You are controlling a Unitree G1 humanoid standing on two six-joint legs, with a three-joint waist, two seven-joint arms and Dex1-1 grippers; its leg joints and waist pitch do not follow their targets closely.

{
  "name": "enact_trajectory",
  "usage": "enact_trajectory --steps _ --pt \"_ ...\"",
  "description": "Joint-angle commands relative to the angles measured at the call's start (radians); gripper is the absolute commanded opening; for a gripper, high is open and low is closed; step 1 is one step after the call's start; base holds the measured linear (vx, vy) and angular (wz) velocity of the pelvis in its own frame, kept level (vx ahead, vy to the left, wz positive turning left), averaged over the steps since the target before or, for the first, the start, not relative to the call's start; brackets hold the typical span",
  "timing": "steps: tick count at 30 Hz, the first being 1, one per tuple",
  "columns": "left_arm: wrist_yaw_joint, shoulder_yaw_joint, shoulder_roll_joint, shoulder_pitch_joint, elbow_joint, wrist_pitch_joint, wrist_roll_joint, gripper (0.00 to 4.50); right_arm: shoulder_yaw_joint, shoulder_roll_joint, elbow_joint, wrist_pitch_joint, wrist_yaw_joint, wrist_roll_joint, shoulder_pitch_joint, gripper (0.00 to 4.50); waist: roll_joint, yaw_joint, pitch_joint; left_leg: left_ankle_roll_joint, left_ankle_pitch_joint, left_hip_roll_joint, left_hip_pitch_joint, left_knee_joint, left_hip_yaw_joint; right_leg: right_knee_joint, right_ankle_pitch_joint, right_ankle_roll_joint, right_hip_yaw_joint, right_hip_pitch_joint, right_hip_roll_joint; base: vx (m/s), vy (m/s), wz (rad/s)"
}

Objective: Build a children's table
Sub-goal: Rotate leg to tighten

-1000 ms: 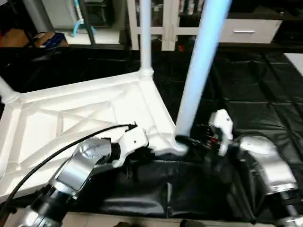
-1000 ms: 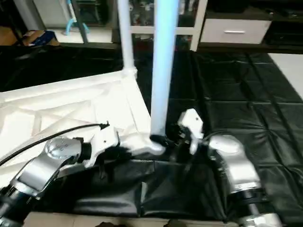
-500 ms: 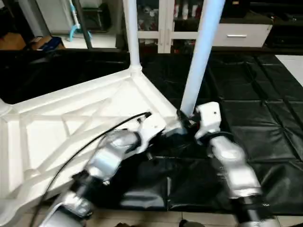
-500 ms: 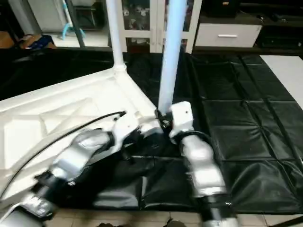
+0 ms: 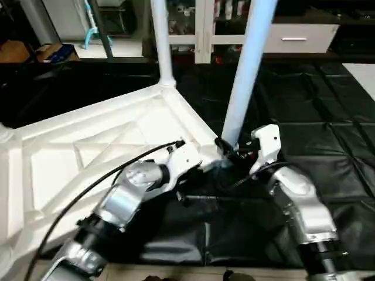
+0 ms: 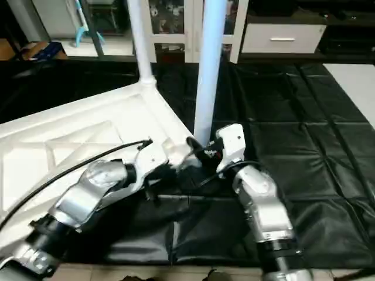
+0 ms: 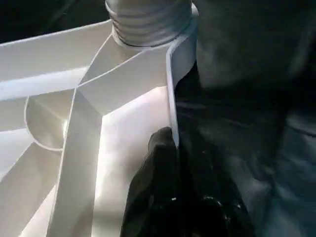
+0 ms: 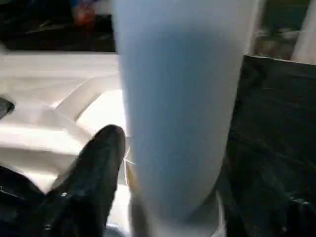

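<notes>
The white tabletop (image 5: 88, 152) lies upside down on the black mat, its X-ribs facing up. One white leg (image 5: 246, 70) stands upright in the near right corner socket, and a second leg (image 5: 159, 35) stands in the far corner. My left gripper (image 7: 175, 148) is shut on the tabletop's rim wall just beside that near socket, one finger on each side of the wall. My right gripper (image 5: 225, 149) straddles the near leg (image 8: 173, 113) at its base, open, with one finger (image 8: 101, 163) close beside the tube and the other standing off it.
The black mat (image 5: 328, 117) stretches away to the right and behind. A white cabinet with a drawer (image 5: 296, 40) stands at the back. A black cable (image 5: 111, 175) runs along my left forearm over the tabletop. Pale floor shows along the mat's near edge.
The head view has shifted. My right wrist sits a little further right of the leg's base than half a second ago. The left gripper stays on the rim, and the leg stays upright.
</notes>
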Motion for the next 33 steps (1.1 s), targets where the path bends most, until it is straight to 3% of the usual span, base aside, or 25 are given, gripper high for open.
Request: enact_trajectory --steps 1,2,4,6,9,11,15,19,22,26,33 --pt "-0.102 -0.062 0.038 0.053 -0.021 -0.007 -0.02 0.0 0.001 -0.054 -0.009 0.009 0.114 0.021 -0.022 3.4 -0.015 0.004 -0.053 0.046 -0.276 0.113 0.024 -0.096 -0.061 -0.059 -0.259 -0.223 0.035 0.022 -0.063 0.052 -0.017 0.08" --pt "-0.13 -0.061 0.056 0.066 -0.043 -0.006 -0.034 0.0 0.01 -0.097 -0.019 0.005 0.188 0.037 -0.019 3.4 -0.011 0.008 -0.055 0.062 -0.249 0.114 0.027 -0.093 -0.058 -0.054 -0.215 -0.237 0.034 0.021 -0.061 0.06 -0.009 0.06" --pt "-0.152 -0.057 0.073 0.076 -0.06 -0.007 -0.041 0.0 0.025 -0.144 -0.037 -0.011 0.271 0.051 -0.007 3.4 -0.014 0.013 -0.061 0.09 -0.182 0.116 0.021 -0.087 -0.059 -0.04 -0.126 -0.261 0.03 0.034 -0.063 0.03 -0.002 0.02" --pt "-0.168 -0.049 0.092 0.086 -0.071 -0.013 -0.045 0.0 0.038 -0.19 -0.057 -0.02 0.35 0.063 0.012 3.4 -0.012 0.022 -0.063 0.13 -0.098 0.115 0.027 -0.079 -0.053 -0.029 -0.017 -0.284 0.028 0.03 -0.058 0.072 0.006 0.03" --pt "-0.187 -0.035 0.121 0.094 -0.077 -0.014 -0.054 0.0 0.042 -0.228 -0.076 -0.011 0.42 0.086 0.03 3.4 -0.015 0.027 -0.061 0.149 -0.086 0.115 0.022 -0.078 -0.054 -0.029 -0.029 -0.292 0.028 0.036 -0.063 0.017 0.002 0.01" --pt "-0.193 -0.031 0.131 0.096 -0.081 -0.012 -0.059 0.0 0.045 -0.24 -0.08 -0.015 0.445 0.094 0.035 3.4 -0.015 0.028 -0.058 0.138 -0.126 0.118 0.021 -0.082 -0.056 -0.034 -0.092 -0.289 0.027 0.037 -0.064 0.0 0.0 0.0" --pt "-0.204 -0.021 0.15 0.104 -0.099 -0.003 -0.071 0.0 0.051 -0.26 -0.092 -0.025 0.495 0.113 0.05 3.4 -0.016 0.026 -0.05 0.083 -0.241 0.119 0.027 -0.093 -0.058 -0.051 -0.242 -0.257 0.031 0.03 -0.063 0.0 0.0 0.0" --pt "-0.209 -0.021 0.154 0.11 -0.11 0.001 -0.077 0.0 0.047 -0.254 -0.076 -0.036 0.503 0.112 0.043 3.4 -0.015 0.022 -0.05 0.053 -0.255 0.118 0.027 -0.097 -0.06 -0.051 -0.246 -0.248 0.033 0.028 -0.061 0.0 0.0 0.0" --pt "-0.208 -0.026 0.151 0.11 -0.117 0.006 -0.083 0.0 0.046 -0.241 -0.057 -0.032 0.507 0.117 0.035 3.25 -0.014 0.02 -0.053 0.064 -0.226 0.117 0.025 -0.093 -0.059 -0.047 -0.203 -0.258 0.033 0.03 -0.063 0.0 0.0 0.0" --pt "-0.209 -0.027 0.149 0.11 -0.119 0.008 -0.084 0.0 0.052 -0.241 -0.051 -0.03 0.515 0.114 0.035 2.95 -0.014 0.024 -0.056 0.103 -0.153 0.117 0.023 -0.087 -0.057 -0.038 -0.122 -0.28 0.03 0.034 -0.062 0.0 0.0 0.0" --pt "-0.212 -0.026 0.157 0.115 -0.127 0.014 -0.088 0.0 0.053 -0.246 -0.039 -0.046 0.536 0.107 0.035 2.37 -0.015 0.023 -0.054 0.09 -0.2 0.118 0.024 -0.09 -0.058 -0.044 -0.189 -0.273 0.031 0.034 -0.064 0.0 0.0 0.0"
